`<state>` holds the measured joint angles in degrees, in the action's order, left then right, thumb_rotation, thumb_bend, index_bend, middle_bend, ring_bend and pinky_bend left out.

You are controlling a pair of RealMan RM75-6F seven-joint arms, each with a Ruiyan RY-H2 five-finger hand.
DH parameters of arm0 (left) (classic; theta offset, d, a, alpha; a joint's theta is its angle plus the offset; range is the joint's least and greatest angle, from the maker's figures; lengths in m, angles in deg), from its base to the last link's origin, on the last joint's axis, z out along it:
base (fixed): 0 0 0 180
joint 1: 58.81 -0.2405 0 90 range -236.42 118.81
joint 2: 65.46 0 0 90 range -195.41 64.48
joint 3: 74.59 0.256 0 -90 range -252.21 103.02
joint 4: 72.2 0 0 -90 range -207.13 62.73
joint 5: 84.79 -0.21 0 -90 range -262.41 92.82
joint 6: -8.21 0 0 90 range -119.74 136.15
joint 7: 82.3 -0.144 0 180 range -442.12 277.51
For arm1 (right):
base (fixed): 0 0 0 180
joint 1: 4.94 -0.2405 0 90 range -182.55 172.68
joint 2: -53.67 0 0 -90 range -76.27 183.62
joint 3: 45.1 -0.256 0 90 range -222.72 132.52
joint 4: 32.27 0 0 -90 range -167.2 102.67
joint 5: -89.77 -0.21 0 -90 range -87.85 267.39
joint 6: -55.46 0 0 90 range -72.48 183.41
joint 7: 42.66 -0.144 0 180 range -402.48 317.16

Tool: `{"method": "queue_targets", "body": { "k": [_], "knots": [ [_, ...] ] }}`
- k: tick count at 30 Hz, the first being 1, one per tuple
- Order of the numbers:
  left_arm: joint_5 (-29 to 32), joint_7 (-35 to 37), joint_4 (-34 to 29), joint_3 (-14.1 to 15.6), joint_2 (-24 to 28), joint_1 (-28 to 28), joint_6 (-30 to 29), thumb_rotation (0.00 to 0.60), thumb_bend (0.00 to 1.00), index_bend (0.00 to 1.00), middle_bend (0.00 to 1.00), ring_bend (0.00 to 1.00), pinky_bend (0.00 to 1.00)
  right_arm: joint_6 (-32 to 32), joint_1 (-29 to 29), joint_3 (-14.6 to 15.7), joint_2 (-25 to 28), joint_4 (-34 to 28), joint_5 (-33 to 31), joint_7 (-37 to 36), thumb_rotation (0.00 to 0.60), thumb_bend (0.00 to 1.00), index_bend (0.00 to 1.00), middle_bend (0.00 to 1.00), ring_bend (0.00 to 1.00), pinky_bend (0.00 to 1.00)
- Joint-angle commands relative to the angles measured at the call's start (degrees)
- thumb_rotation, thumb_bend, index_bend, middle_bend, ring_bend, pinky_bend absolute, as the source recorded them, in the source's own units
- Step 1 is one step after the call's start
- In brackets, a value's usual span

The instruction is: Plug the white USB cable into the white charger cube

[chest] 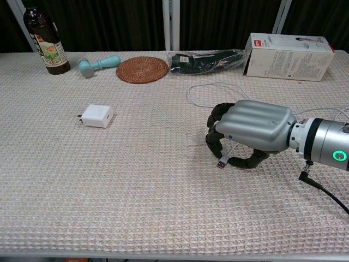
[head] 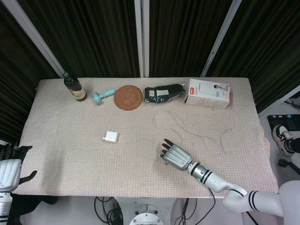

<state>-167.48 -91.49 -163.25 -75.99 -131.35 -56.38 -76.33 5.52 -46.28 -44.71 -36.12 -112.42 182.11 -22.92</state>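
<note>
Our right hand (chest: 248, 134) lies low on the worktop (chest: 163, 185) with fingers curled down around the plug end of the white USB cable (chest: 220, 162); we cannot tell whether it grips it. The white charger cube (chest: 97, 115) sits alone at nine o'clock, bare cloth between, while our left hand (head: 10, 169) hangs open off the worktop's edge at eight o'clock. At twelve, along the far edge, stand bottle (chest: 46, 41), teal tool (chest: 98, 64), woven coaster (chest: 142, 69), black pouch (chest: 204, 60) and box (chest: 288, 57), well clear.
</note>
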Motion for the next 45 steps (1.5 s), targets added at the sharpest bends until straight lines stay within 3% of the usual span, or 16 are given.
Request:
{"method": "queue_targets", "body": {
  "k": [1, 14, 20, 25, 29, 36, 45],
  "knots": [
    [0.1, 0.1, 0.0, 0.0, 0.0, 0.0, 0.0, 0.600, 0.14, 0.20, 0.20, 0.03, 0.00, -0.4, 0.0, 0.1, -0.3, 0.2, 0.0, 0.0, 0.600, 0.33, 0.53, 0.41, 0.18, 0.11],
    [-1.4, -0.1, -0.6, -0.6, 1.2, 2.0, 1.5, 0.600, 0.14, 0.20, 0.20, 0.03, 0.00, -5.4, 1.2, -0.5, -0.6, 1.3, 0.5, -1.4, 0.600, 0.37, 0.60, 0.49, 0.26, 0.12],
    [-4.2, -1.4, -2.9, -2.7, 3.2, 7.9, 6.3, 0.600, 0.14, 0.20, 0.20, 0.03, 0.00, -9.4, 2.7, -2.4, 1.9, -0.1, -0.8, -2.3, 0.600, 0.38, 0.62, 0.51, 0.28, 0.14],
    [-4.8, -1.3, -4.4, -5.0, 3.4, 15.6, 15.1, 0.600, 0.14, 0.20, 0.20, 0.03, 0.00, -12.3, 3.9, -4.6, 5.2, -2.6, -2.6, -2.7, 0.600, 0.38, 0.62, 0.52, 0.29, 0.14],
    [-2.8, -1.1, -3.3, -7.0, 0.6, 22.1, 23.1, 0.600, 0.15, 0.21, 0.19, 0.03, 0.00, -12.9, 4.5, -6.4, 8.5, -5.0, -5.2, -3.7, 0.600, 0.39, 0.63, 0.52, 0.29, 0.15],
    [4.8, -3.0, 3.5, -9.5, -8.5, 32.0, 35.4, 0.600, 0.18, 0.21, 0.19, 0.03, 0.00, -13.2, 5.2, -9.1, 14.0, -9.8, -9.4, -3.0, 0.600, 0.39, 0.63, 0.53, 0.30, 0.15],
    [11.8, -7.0, 10.9, -8.7, -16.5, 36.8, 40.3, 0.600, 0.20, 0.22, 0.20, 0.03, 0.01, -13.1, 5.9, -9.1, 15.6, -11.4, -11.4, -2.3, 0.600, 0.39, 0.64, 0.53, 0.30, 0.16]
  ]
}}
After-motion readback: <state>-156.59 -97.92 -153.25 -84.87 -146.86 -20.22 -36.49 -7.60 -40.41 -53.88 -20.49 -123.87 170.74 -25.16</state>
